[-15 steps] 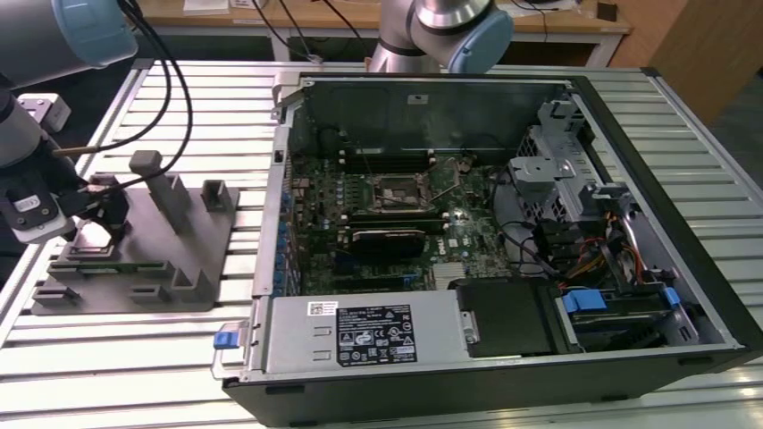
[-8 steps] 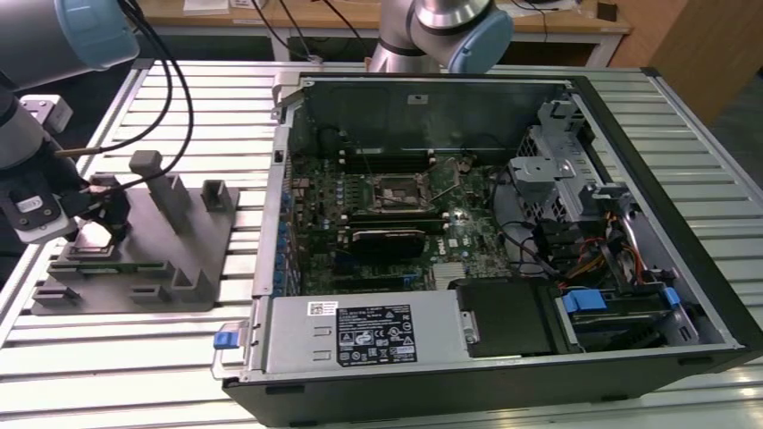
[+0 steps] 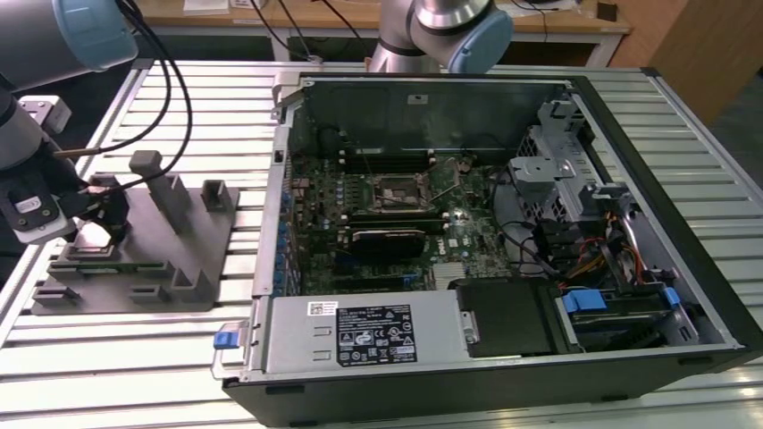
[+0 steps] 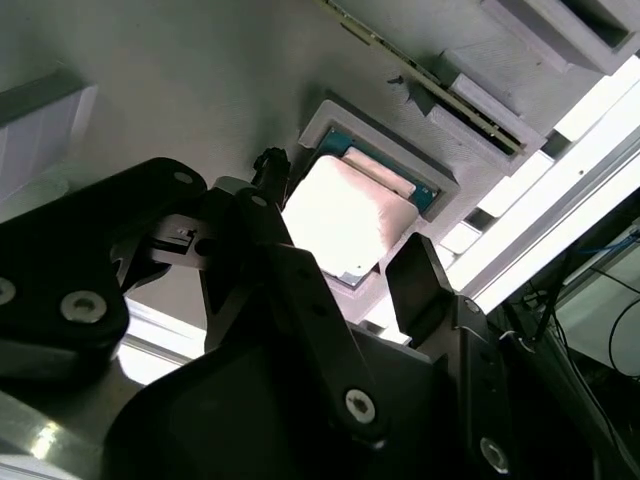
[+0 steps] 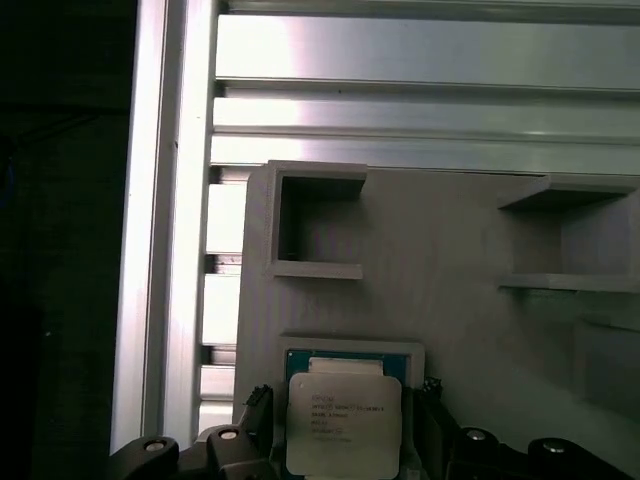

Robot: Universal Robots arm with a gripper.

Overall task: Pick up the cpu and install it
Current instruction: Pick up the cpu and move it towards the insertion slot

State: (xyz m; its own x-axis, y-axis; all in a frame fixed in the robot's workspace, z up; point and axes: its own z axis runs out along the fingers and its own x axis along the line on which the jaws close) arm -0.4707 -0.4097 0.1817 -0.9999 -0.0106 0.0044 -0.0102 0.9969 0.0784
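cpu [image 5: 343, 420]: sits in a recess of the grey fixture block [image 5: 450, 230], which I judge keeps it square.
gripper [image 4: 338, 205]: open, jaws straddling cpu, clamping nothing.

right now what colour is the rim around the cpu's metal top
Teal-green, edging the cpu and its pale silver top; it shows best in the first wrist view.

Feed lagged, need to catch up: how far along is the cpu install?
Nothing done yet: the cpu sits in its grey holder. In hand: the gripper straddles it, fingers open. Left: lifting it and seating it in the case's socket.
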